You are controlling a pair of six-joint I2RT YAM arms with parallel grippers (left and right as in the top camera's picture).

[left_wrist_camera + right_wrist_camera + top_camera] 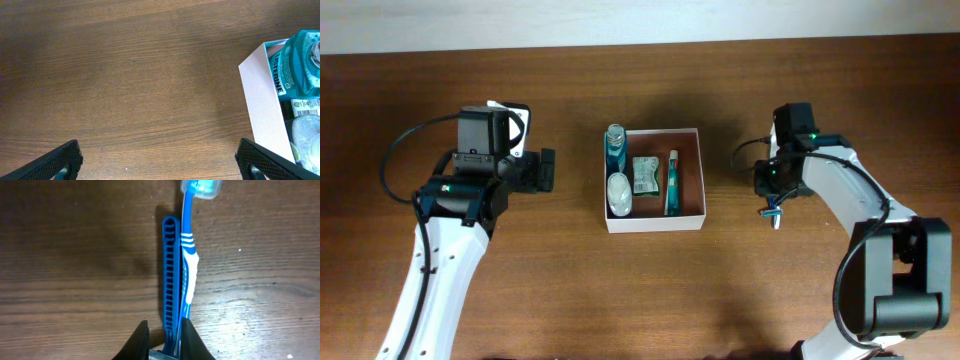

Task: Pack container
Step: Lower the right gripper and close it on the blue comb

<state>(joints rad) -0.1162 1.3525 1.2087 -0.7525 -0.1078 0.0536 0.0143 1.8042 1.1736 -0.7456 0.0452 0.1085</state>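
The container (690,135) is a square white-walled box with a reddish-brown inside at mid-table. In it lie a teal Listerine bottle (615,146), a white round item (619,192), a green packet (644,175) and a teal tube (672,183). My left gripper (548,170) is open and empty, left of the box; the box wall (262,95) and the bottle (295,65) also show in the left wrist view. My right gripper (771,195), right of the box, is part open just above a blue razor (170,270) and a blue-white capped toothbrush (189,265), lying side by side.
The wooden table (520,290) runs on all sides of the box. A pale wall strip lies along the far edge (640,20). The left arm's cable (400,150) loops at the far left.
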